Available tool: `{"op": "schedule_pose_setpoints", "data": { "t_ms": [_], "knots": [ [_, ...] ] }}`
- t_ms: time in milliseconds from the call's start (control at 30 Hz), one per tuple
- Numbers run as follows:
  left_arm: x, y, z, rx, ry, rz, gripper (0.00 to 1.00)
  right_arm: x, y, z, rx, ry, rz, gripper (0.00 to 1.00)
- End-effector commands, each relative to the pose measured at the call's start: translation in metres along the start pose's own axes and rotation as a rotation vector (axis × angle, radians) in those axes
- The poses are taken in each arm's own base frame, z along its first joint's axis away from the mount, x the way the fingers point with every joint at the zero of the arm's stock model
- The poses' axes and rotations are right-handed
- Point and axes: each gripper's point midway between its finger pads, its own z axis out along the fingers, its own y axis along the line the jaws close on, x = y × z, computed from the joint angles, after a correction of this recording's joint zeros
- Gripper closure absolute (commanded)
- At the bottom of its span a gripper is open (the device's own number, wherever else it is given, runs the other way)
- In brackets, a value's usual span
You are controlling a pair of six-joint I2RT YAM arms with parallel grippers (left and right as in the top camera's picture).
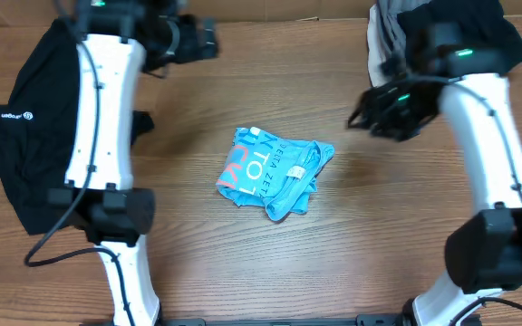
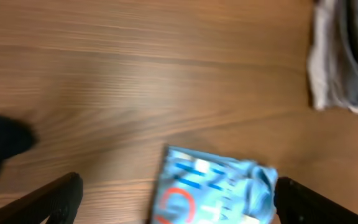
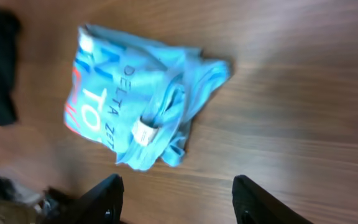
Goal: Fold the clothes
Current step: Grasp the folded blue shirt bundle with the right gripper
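The light blue T-shirt (image 1: 275,173) lies folded into a small bundle at the middle of the table, white text on top. It shows in the left wrist view (image 2: 216,190) and in the right wrist view (image 3: 135,96). A black top (image 1: 25,136) with a small white logo lies at the table's left edge. My left gripper (image 1: 193,41) is open and empty above the far left of the table. My right gripper (image 1: 370,109) is open and empty to the right of the shirt. Both are apart from the shirt.
A pile of grey and dark clothes (image 1: 397,27) sits at the far right corner and shows in the left wrist view (image 2: 344,56). Bare wooden table (image 1: 361,244) surrounds the shirt.
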Motion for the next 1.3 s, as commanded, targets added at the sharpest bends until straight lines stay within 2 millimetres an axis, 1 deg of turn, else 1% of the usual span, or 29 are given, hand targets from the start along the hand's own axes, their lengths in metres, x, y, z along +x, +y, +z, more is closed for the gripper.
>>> {"op": "schedule_pose_setpoints", "data": {
  "t_ms": [0, 100, 200, 333, 367, 400, 467, 533, 567, 600, 733, 767, 833, 933, 1067, 1100, 1167, 1200, 1233, 1267],
  "knots": [
    [0.001, 0.013, 0.003, -0.016, 0.016, 0.015, 0.00, 0.023, 0.008, 0.032, 0.118, 0.044, 0.048, 0.41],
    [0.005, 0.024, 0.009, -0.047, 0.036, 0.014, 0.00, 0.043, 0.012, 0.064, 0.205, 0.073, 0.082, 0.40],
    [0.009, 0.032, 0.017, -0.076, 0.059, 0.023, 0.00, 0.059, 0.020, 0.091, 0.219, 0.096, 0.086, 0.39],
    [0.015, 0.037, 0.028, -0.087, 0.085, 0.020, 0.00, 0.069, 0.024, 0.121, 0.218, 0.083, 0.042, 0.34],
    [0.016, 0.038, 0.030, -0.088, 0.091, 0.018, 0.00, 0.069, 0.024, 0.127, 0.218, 0.071, 0.031, 0.32],
    [0.017, 0.039, 0.032, -0.090, 0.096, 0.017, 0.00, 0.068, 0.022, 0.132, 0.224, 0.056, 0.029, 0.28],
    [0.019, 0.040, 0.035, -0.092, 0.104, 0.015, 0.00, 0.063, 0.015, 0.139, 0.250, 0.015, 0.027, 0.22],
    [0.020, 0.041, 0.038, -0.093, 0.110, 0.014, 0.00, 0.057, 0.012, 0.145, 0.248, -0.016, 0.018, 0.09],
    [0.021, 0.042, 0.039, -0.094, 0.113, 0.013, 0.00, 0.055, 0.013, 0.147, 0.242, -0.025, 0.015, 0.06],
    [0.022, 0.042, 0.041, -0.094, 0.117, 0.013, 0.00, 0.053, 0.012, 0.149, 0.238, -0.033, 0.013, 0.04],
    [0.026, 0.044, 0.049, -0.098, 0.133, 0.010, 0.00, 0.051, 0.012, 0.158, 0.221, -0.030, -0.035, 0.03],
    [0.027, 0.045, 0.050, -0.098, 0.136, 0.009, 0.00, 0.052, 0.013, 0.159, 0.215, -0.023, -0.048, 0.05],
    [0.029, 0.047, 0.055, -0.100, 0.144, 0.007, 0.00, 0.053, 0.012, 0.165, 0.208, -0.007, -0.069, 0.12],
    [0.034, 0.051, 0.063, -0.104, 0.161, 0.003, 0.00, 0.052, 0.009, 0.174, 0.213, 0.004, -0.072, 0.20],
    [0.042, 0.057, 0.078, -0.110, 0.185, -0.004, 0.00, 0.055, 0.013, 0.188, 0.163, 0.044, -0.115, 0.32],
    [0.044, 0.058, 0.081, -0.111, 0.190, -0.005, 0.00, 0.055, 0.012, 0.191, 0.163, 0.048, -0.119, 0.37],
    [0.048, 0.062, 0.090, -0.117, 0.200, -0.007, 0.00, 0.054, 0.011, 0.194, 0.163, 0.052, -0.135, 0.57],
    [0.050, 0.064, 0.093, -0.118, 0.205, -0.008, 0.00, 0.053, 0.012, 0.194, 0.162, 0.048, -0.137, 0.73],
    [0.052, 0.065, 0.096, -0.120, 0.211, -0.010, 0.00, 0.051, 0.012, 0.194, 0.161, 0.040, -0.136, 0.96],
    [0.054, 0.067, 0.100, -0.122, 0.216, -0.011, 0.00, 0.047, 0.011, 0.193, 0.157, 0.027, -0.134, 0.96]
  ]
}}
